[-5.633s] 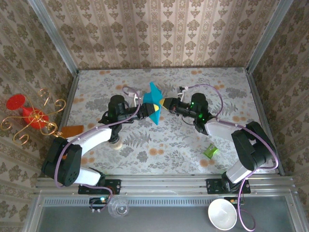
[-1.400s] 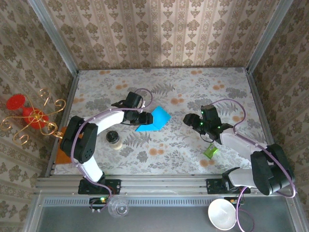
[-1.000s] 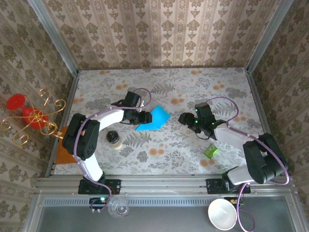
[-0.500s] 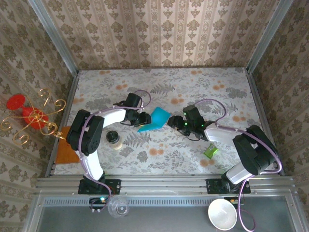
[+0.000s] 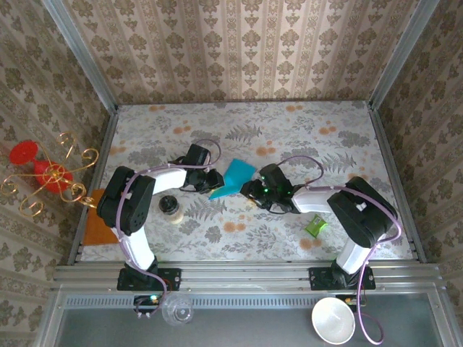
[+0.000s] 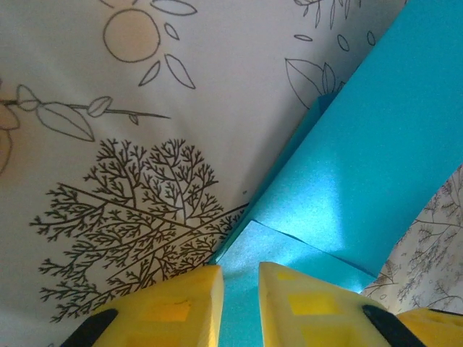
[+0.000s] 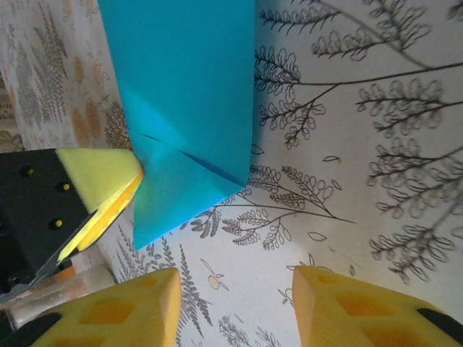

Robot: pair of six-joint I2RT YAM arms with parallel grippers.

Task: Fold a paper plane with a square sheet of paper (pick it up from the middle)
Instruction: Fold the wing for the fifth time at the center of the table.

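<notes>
teal-blue and thin, the square sheet of paper (image 5: 233,178) lies mid-surface (image 5: 304,137), already doubled over: the wrist views show one layer lapped on another, with a slanted crease near its lower corner. so the job looks part-way through the early folds, nowhere near a dart yet, and the step in hand seems to be a two-sided pickup for the next crease.

the left fingers (image 5: 215,183) sit at the sheet's left corner, drawn narrow, with the lapped flap running up between them; it reads as a pinch on the paper. the right fingers (image 5: 249,191) stand just off the sheet's right side, spread wide with nothing between them, clear of the paper's edge.

next, i judge, the right fingers need to slide onto the free edge opposite the left pinch and close without shoving the sheet or springing the layers apart. the green wrapper (image 5: 315,226) lies well to the sheet's right.
</notes>
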